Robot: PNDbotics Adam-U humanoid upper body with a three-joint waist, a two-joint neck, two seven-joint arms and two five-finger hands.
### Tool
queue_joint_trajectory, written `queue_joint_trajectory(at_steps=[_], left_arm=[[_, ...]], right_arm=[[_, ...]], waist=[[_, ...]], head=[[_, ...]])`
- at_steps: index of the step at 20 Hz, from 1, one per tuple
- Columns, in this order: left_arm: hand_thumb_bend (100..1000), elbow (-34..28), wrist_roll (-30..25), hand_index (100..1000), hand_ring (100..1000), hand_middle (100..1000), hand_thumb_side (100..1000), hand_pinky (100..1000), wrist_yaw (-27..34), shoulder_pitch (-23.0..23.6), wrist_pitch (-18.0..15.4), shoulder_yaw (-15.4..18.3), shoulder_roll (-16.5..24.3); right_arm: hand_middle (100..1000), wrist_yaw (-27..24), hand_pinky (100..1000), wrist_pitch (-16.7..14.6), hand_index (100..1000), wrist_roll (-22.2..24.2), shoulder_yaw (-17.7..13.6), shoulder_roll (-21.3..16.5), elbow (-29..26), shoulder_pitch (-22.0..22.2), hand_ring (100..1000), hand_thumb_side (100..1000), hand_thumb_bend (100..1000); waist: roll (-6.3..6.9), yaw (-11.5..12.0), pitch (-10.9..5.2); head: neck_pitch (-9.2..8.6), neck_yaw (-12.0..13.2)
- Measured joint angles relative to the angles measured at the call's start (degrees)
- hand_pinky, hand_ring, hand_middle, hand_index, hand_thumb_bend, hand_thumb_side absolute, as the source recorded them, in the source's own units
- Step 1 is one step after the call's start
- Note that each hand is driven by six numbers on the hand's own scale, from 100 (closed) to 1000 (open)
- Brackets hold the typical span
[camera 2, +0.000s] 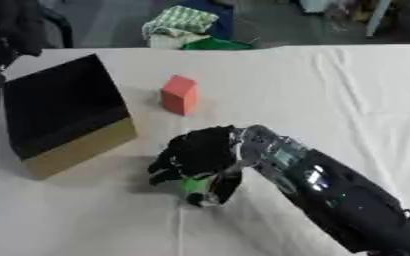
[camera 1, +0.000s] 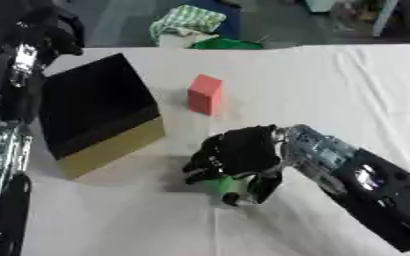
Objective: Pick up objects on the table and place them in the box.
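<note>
A: Where is the right hand (camera 1: 239,157)?

B: Low on the white table (camera 1: 331,90), a little past centre toward six o'clock. Its arm runs in from about four o'clock. The fingers are curled down around a small green object (camera 1: 219,183), which sits under the palm and touches the cloth.

A: So it is grasping it?

B: The fingers and thumb wrap it on both sides, yes. Only a patch of green shows between them.

A: And the box (camera 1: 95,112)?

B: At about nine to ten o'clock from the hand, well apart from it. It is dark inside with tan outer walls, sitting askew on the table, its opening facing up.

A: Anything else on the table?

B: A red block (camera 1: 205,93) stands upright at twelve o'clock from the hand, just beside the box's right corner but not touching it.

A: The left hand?

B: The left arm (camera 1: 7,130) fills the nine o'clock edge, but I cannot tell what its fingers are doing
</note>
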Motion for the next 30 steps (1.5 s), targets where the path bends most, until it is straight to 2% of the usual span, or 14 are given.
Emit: queue_joint_trajectory(at_steps=[5,9,11,12,13,14,18,24,30], left_arm=[[100,0.00,-0.04,880,577,576,744,706,0.09,0.00,-0.02,0.00,0.00],[100,0.00,-0.09,880,577,576,744,706,0.10,0.00,-0.06,0.00,0.00],[100,-0.01,-0.11,880,577,576,744,706,0.12,-0.01,-0.08,0.00,0.00],[100,-0.01,-0.11,880,577,576,744,706,0.13,-0.01,-0.08,0.00,0.00],[100,-0.01,-0.12,880,577,576,744,706,0.14,-0.01,-0.09,0.00,0.00],[100,-0.01,-0.12,880,577,577,744,706,0.15,-0.01,-0.09,0.00,0.00],[100,-0.04,-0.14,880,577,577,742,706,0.16,-0.01,-0.07,0.00,0.00],[100,-0.14,-0.14,880,577,577,738,706,0.16,-0.01,-0.06,0.00,0.00],[100,-0.18,-0.30,880,577,578,736,706,0.16,-0.01,0.05,-0.03,0.00]], right_arm=[[932,1.27,840,-0.75,992,-0.75,-1.16,0.37,1.61,-0.09,893,424,115],[873,2.16,844,-1.19,989,-1.19,-1.83,0.48,2.83,-0.53,883,421,104],[783,2.52,838,-1.32,980,-1.32,-1.85,0.54,3.27,-0.54,859,414,100],[657,2.69,822,-1.40,966,-1.40,-1.85,0.62,3.42,-0.52,819,402,100],[642,2.90,820,-1.45,963,-1.45,-1.85,0.72,3.62,-0.51,816,400,100],[521,3.02,799,-1.54,939,-1.54,-1.88,0.81,3.72,-0.51,782,390,100],[367,3.03,767,-2.21,912,-2.21,-2.43,0.86,3.83,-0.53,721,367,100],[310,1.11,760,-3.31,895,-3.31,-3.91,-0.40,2.85,-2.06,679,339,100],[298,-5.90,761,-3.42,891,-3.42,-7.82,-2.13,0.64,-5.82,668,303,100]], waist=[[0.00,-0.01,0.00],[0.01,-0.01,0.00],[0.02,0.00,0.00],[0.03,0.00,0.00],[0.03,0.00,0.01],[0.03,0.00,0.01],[0.02,-0.06,0.01],[-0.01,-0.19,-0.02],[-0.65,0.54,-0.53]], head=[[0.00,-0.02],[0.00,-0.04],[0.00,-0.05],[0.00,-0.05],[0.00,-0.05],[0.00,-0.06],[0.00,-0.07],[0.00,-0.05],[0.00,-0.10]])
